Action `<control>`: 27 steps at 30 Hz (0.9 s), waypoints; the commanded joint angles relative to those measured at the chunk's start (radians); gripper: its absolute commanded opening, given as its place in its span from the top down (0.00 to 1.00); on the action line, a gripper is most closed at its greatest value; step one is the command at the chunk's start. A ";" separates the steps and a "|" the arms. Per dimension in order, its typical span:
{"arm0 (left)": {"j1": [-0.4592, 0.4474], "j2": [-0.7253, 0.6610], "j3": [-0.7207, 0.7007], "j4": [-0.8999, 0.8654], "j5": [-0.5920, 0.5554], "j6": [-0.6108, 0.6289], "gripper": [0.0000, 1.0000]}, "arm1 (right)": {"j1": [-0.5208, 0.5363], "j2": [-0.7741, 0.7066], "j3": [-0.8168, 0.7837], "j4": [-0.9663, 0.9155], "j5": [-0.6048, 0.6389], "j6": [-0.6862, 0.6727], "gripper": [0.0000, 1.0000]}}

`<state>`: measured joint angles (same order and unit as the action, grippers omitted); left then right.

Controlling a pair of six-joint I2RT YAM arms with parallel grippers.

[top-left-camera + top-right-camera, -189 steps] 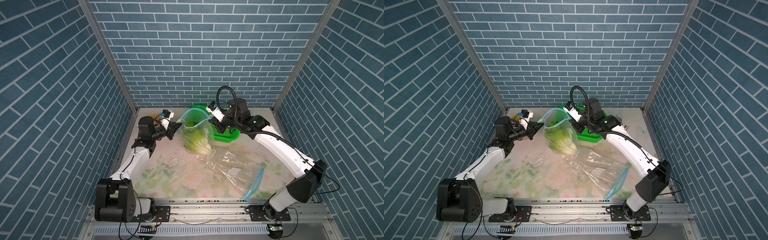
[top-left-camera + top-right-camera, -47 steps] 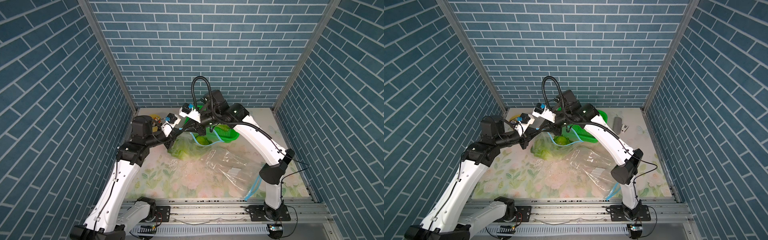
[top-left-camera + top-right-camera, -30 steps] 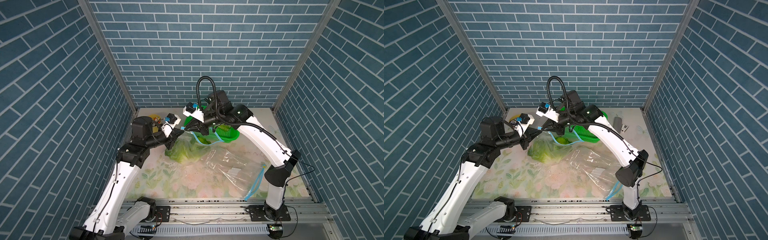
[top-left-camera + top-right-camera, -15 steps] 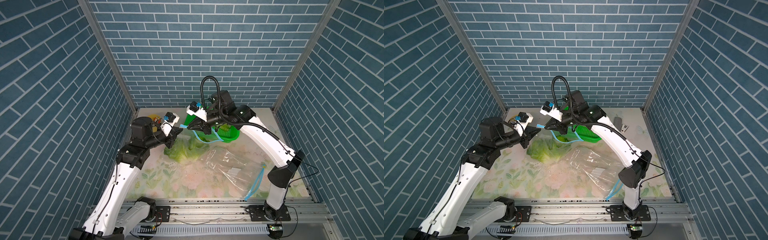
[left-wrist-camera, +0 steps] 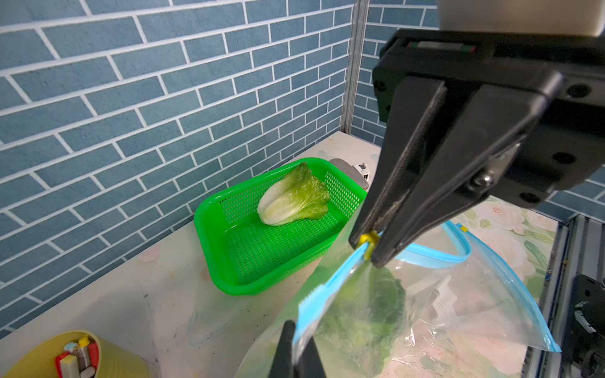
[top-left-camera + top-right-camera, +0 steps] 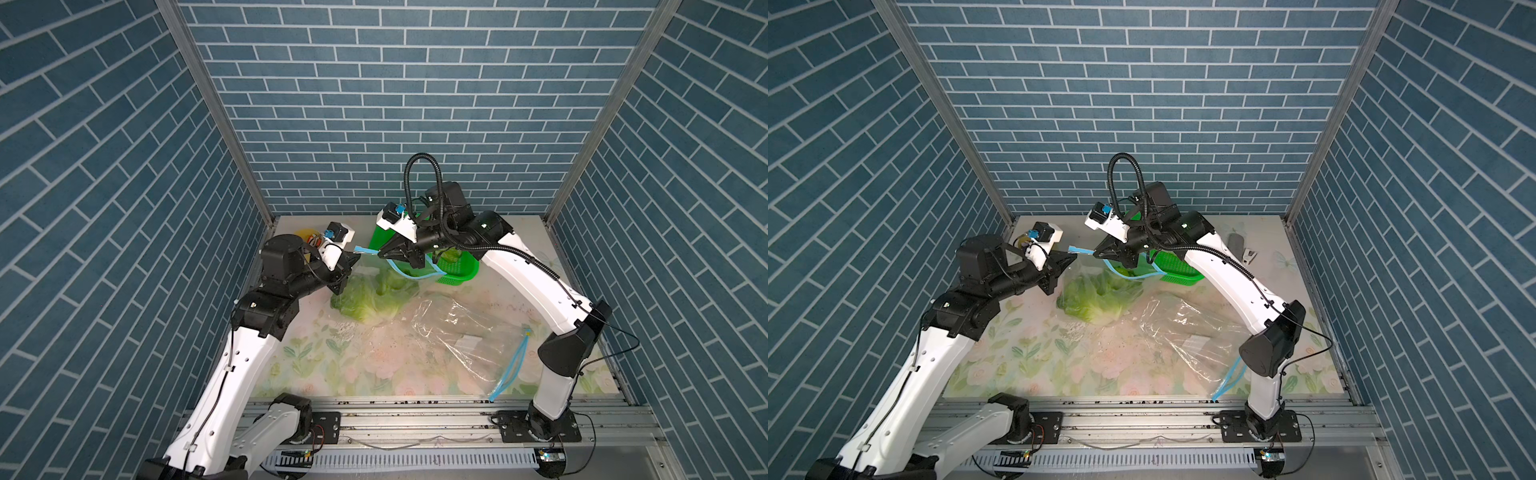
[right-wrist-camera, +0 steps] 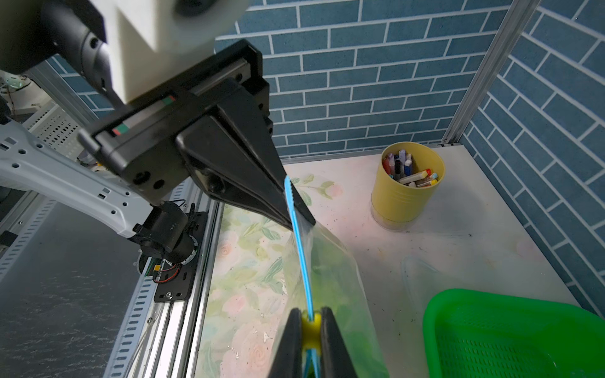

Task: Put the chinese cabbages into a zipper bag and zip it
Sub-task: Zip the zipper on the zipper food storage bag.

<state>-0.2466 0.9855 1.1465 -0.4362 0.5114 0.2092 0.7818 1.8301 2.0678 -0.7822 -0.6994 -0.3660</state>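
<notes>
Zipping under way at the right gripper [image 5: 366, 253]: jaws closed on the yellow slider [image 5: 368, 239], pinching it from both sides (just as plain in the right wrist view). Opposite, left gripper [image 7: 301, 222] clamped shut on the end of the blue zipper track [image 7: 302, 258], anchoring it. Between the two, a single sealed strip; past the slider, two strands parted in an open loop.

Against a second and a half ago: tips then almost together, now apart in both top views. Right gripper drawn off with the slider toward the green basket [image 6: 459, 276], left gripper little moved. Against some six seconds ago: no more wide mouth held up between the arms. Reads as the closing stroke begun, with a short stretch sealed and most of the mouth left to run.

Below the grippers, zipper bag [image 5: 474, 294] slumped with its bottom on the table [image 6: 316, 365], chinese cabbages [image 6: 365, 299] inside as one green mass, count unclear through the film. Outside it, a lone cabbage [image 5: 294, 198] lying in the basket. So a full zip now probably leaves one head out and the task short.

Further out: spare bag [image 6: 436, 324] flat on the table, yellow cup [image 7: 406, 196] of pens near the back wall.

Writing: none legible. White patch [image 6: 469, 341] on the spare bag too small to read, pen labels blurred, no brand seen on arms or grippers.
</notes>
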 commanded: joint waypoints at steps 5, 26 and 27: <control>0.027 -0.033 0.025 0.021 -0.204 -0.028 1.00 | -0.052 -0.077 -0.030 -0.085 0.066 0.007 1.00; 0.061 -0.041 0.030 0.013 -0.328 -0.086 1.00 | -0.076 -0.126 -0.122 -0.058 0.086 0.030 1.00; 0.064 -0.041 0.030 0.014 -0.327 -0.089 1.00 | -0.076 -0.128 -0.124 -0.056 0.085 0.032 1.00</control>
<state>-0.2291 0.9684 1.1465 -0.4511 0.3267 0.1436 0.7414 1.7588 1.9533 -0.7734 -0.6472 -0.3443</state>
